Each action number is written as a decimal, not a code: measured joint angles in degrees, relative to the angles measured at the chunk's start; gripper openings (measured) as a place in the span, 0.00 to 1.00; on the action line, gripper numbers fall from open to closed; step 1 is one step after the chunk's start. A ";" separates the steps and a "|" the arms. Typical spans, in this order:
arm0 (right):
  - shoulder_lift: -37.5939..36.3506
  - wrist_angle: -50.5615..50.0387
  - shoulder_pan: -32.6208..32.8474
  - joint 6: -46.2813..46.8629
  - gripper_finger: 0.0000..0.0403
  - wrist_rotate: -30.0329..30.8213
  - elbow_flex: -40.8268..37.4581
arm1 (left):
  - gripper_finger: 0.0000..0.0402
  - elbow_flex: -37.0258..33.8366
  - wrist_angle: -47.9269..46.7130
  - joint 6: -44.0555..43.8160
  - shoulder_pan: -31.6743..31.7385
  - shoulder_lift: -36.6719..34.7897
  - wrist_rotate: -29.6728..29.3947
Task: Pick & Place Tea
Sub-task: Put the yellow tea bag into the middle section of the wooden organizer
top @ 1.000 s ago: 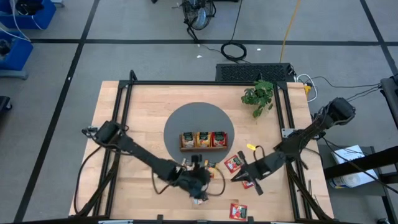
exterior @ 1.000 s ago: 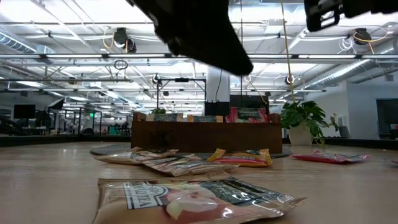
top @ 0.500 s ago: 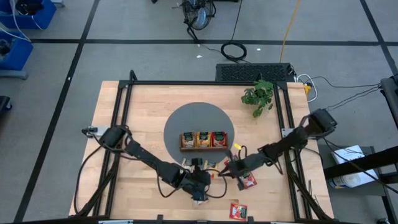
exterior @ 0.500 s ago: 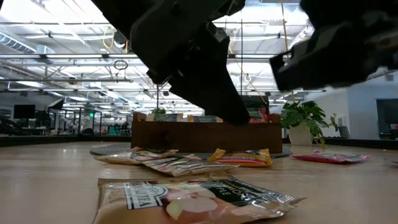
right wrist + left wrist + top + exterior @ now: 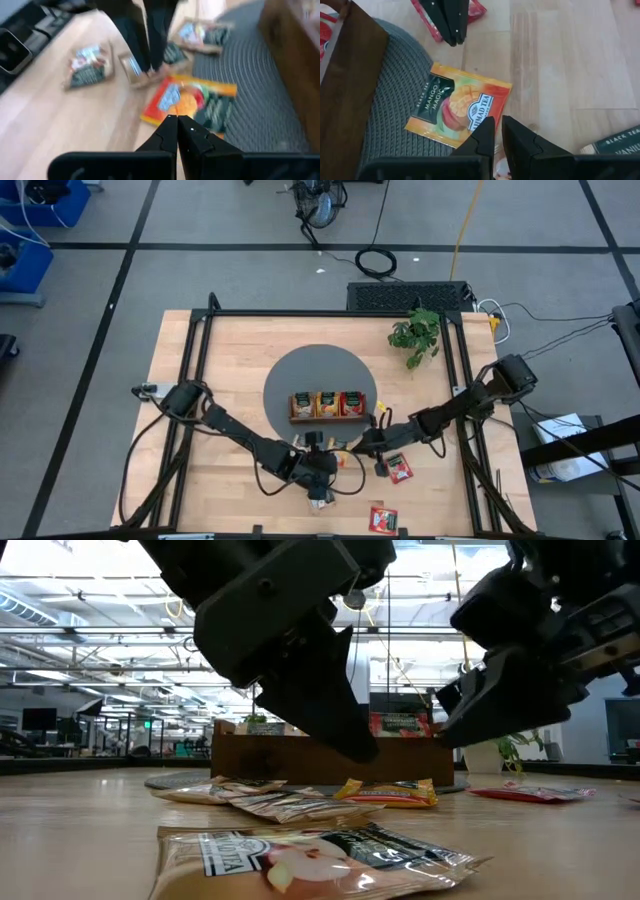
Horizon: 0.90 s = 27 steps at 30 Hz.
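- High view: I see the wooden three-compartment tray (image 5: 327, 406) on the round grey mat (image 5: 316, 370), with tea packets standing in it. Loose red tea packets (image 5: 398, 470) lie on the tabletop (image 5: 240, 350) right of the mat. My left gripper (image 5: 322, 472) hangs low just in front of the tray; my right gripper (image 5: 366, 442) reaches in from the right, near it. A potted plant (image 5: 417, 334) stands at the far right corner.
- Low view: a beige-brown packet (image 5: 310, 862) lies nearest the camera, more packets beyond it, the tray behind. Both arms hang dark above them. Ceiling lights and an open workshop hall lie behind.
- Left wrist view: an orange Mango Magic packet (image 5: 457, 110) lies flat, half on the mat's edge, half on wood. My left fingers (image 5: 482, 140) stand narrow, a slim gap between them, holding nothing, just above that packet's near edge.
- Right wrist view: the same orange packet sits ahead of my right fingers (image 5: 167, 131), which are pressed together and empty.
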 joint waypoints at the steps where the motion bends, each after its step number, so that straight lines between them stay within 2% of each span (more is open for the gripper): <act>1: 0.00 -0.28 -0.02 0.37 0.01 0.04 -0.02 | 0.10 0.00 -0.05 0.00 0.14 0.00 -0.02; 8: -0.02 -0.43 -1.31 1.44 0.01 0.32 -0.02 | 0.10 -1.26 -0.28 -0.35 0.30 1.02 -0.37; 22: -0.04 -1.54 -2.49 1.97 0.01 0.47 -0.02 | 0.10 -1.03 0.87 -1.50 2.74 3.70 3.48; 27: -0.62 2.24 -2.19 -1.65 0.02 1.72 -0.04 | 0.10 -0.94 1.28 -1.95 2.87 4.15 3.92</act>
